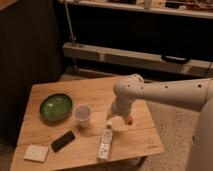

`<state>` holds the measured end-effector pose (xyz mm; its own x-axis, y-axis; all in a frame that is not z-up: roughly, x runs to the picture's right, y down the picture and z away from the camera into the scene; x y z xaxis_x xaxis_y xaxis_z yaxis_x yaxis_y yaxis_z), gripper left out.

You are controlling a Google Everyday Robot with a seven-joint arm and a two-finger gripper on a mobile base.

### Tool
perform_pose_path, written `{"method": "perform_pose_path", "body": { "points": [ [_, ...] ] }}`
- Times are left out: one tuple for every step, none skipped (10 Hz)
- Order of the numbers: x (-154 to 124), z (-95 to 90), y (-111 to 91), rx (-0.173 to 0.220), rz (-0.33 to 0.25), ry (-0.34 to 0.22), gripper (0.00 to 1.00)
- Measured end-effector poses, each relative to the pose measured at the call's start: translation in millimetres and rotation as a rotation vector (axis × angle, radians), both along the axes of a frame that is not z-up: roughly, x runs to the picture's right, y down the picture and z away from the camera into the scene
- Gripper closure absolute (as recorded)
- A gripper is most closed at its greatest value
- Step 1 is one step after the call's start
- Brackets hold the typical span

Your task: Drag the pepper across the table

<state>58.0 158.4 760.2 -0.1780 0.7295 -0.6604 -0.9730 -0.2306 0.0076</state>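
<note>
The small red-orange pepper (129, 120) lies on the light-wood table (135, 142), right of centre, mostly hidden by my arm. My gripper (116, 118) points down at the table top just left of the pepper, at the end of the white arm that reaches in from the right. I cannot tell whether it touches the pepper. A white tube with a light cap (105, 143) lies just in front of the gripper.
A green bowl (55, 107) sits at the left, a clear cup (82, 114) next to it. A black phone (63, 141) and a white pad (36, 153) lie near the front left. Shelving stands behind the table.
</note>
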Motion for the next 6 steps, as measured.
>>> {"method": "perform_pose_path", "body": {
  "points": [
    [0, 1.6, 1, -0.001, 0.0, 0.001, 0.35],
    [0, 2.7, 0, 0.003, 0.001, -0.002, 0.35],
    [1, 5.6, -7, 0.015, -0.003, -0.013, 0.35],
    [5, 14.4, -15, 0.024, -0.008, -0.034, 0.35],
    [10, 24.6, -23, 0.032, -0.009, -0.05, 0.35],
    [21, 43.3, -38, 0.04, -0.017, -0.078, 0.35]
  ]
}}
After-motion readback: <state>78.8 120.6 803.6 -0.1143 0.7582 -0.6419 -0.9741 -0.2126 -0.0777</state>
